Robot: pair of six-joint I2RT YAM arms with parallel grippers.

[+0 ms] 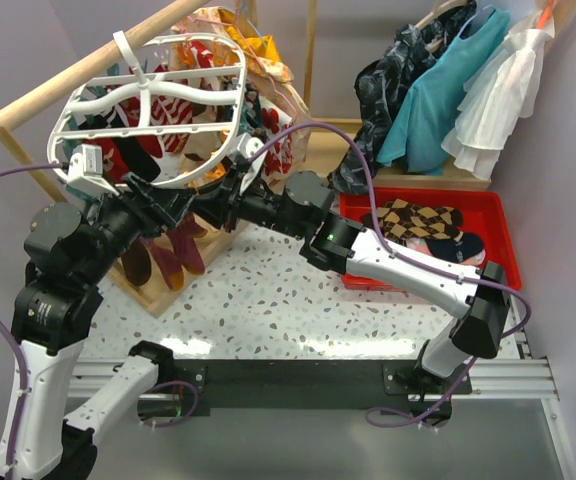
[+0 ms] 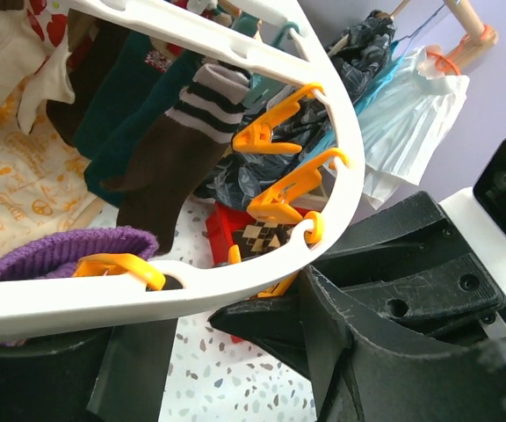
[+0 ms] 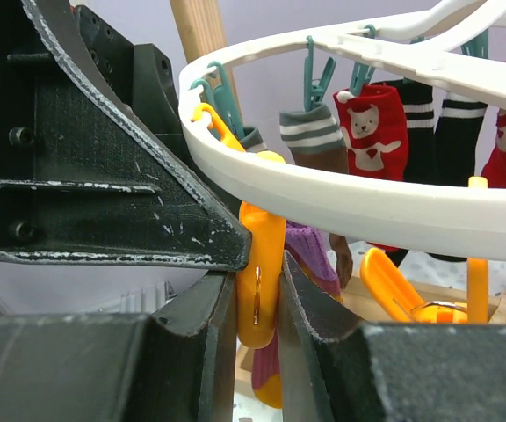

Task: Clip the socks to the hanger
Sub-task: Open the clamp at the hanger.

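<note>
Right gripper [image 3: 257, 303] pinches an orange clip [image 3: 260, 255] under the hanger [image 3: 367, 207] rim — squeeze enough to gape its mouth. Left gripper [image 2: 209, 352], just below the rim by the purple sock [image 2: 51, 251]: jaws open, whether closing unclear. Seat cuff deep before release.

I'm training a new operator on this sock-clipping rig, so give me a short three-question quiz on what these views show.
1. True or false: the right gripper is shut on an orange clip of the hanger.
2. Where do the argyle socks lie? A) in the red tray; B) clipped to the hanger; C) between the right gripper's fingers.
3. Fill in: the sock seen just behind that squeezed clip is ____ in colour.
Key: 1 true; 2 A; 3 purple.
</note>
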